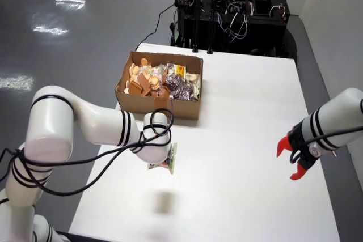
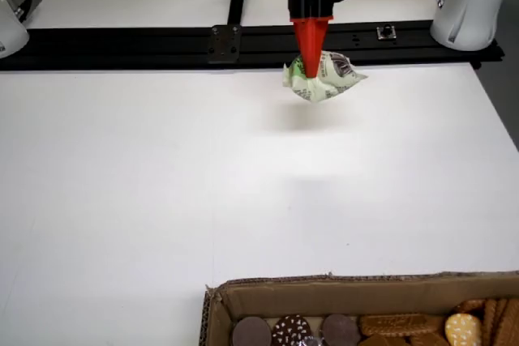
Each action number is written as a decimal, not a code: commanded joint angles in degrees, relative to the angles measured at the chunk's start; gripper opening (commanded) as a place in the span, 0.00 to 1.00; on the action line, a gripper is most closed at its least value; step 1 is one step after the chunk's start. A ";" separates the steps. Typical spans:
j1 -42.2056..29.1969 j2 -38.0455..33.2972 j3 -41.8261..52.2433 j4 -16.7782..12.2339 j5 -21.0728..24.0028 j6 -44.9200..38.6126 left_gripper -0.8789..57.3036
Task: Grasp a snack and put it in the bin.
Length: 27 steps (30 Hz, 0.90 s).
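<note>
In the view from the box side, my gripper [image 2: 312,70] points down with its red fingers shut on a crumpled green and white snack packet [image 2: 328,80]. The packet hangs clear of the white table, with a faint shadow under it. From above, the same packet [image 1: 169,160] shows under the wrist of the white working arm [image 1: 102,126], a short way in front of the cardboard bin [image 1: 159,105]; the fingers are mostly hidden there. The bin holds several biscuits and wrapped snacks [image 1: 161,80].
A second white arm with an open red gripper [image 1: 295,160] hangs at the table's right side in the view from above. The bin's near rim [image 2: 357,285] crosses the bottom of the box-side view. A black rail [image 2: 162,42] runs behind the gripper.
</note>
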 commanded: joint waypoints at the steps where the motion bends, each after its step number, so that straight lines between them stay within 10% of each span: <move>1: 1.43 -0.06 -3.06 0.75 0.19 4.21 0.01; 27: 17.56 5.45 -24.01 2.09 0.42 26.80 0.01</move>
